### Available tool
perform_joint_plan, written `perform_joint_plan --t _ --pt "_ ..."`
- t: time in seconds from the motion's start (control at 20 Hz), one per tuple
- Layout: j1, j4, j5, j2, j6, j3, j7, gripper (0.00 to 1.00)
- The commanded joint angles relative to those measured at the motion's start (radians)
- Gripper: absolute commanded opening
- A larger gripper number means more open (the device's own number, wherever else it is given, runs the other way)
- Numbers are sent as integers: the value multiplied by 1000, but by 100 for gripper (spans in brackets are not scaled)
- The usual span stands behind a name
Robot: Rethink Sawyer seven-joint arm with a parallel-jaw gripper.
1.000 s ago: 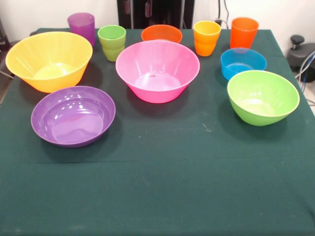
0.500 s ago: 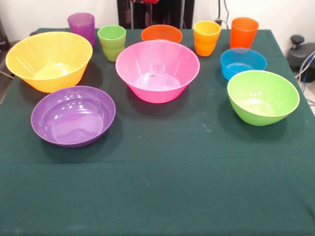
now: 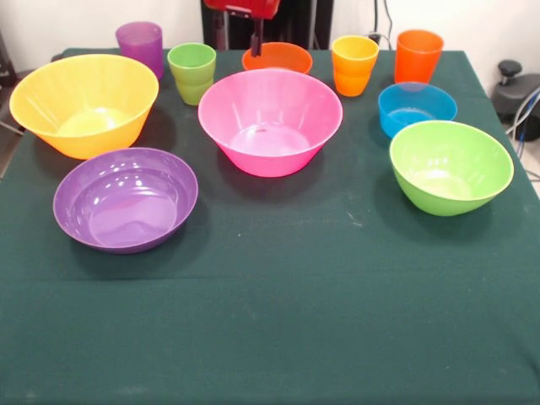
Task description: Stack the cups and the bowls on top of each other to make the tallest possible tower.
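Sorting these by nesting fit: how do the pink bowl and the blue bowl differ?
The pink bowl is much wider and taller than the blue bowl. The pink bowl stands mid-table, in front of the orange bowl; the blue bowl sits further right, just behind the light green bowl. Both are glossy, upright, empty and unstacked.

A dark green cloth (image 3: 278,321) is covering the whole table and lying flat, with a few pale specks showing on it. A black round-topped device (image 3: 516,91) is sitting just off the table's right edge, with cables (image 3: 527,126) hanging beside it. A pale wall (image 3: 67,25) is showing behind.
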Motion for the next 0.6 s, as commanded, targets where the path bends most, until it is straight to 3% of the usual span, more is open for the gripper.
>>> perform_joint_plan --t 0.05,0.6 --pt "56 -102 56 47 -27 11 206 100" --pt "124 -135 101 66 -5 -34 312 100"
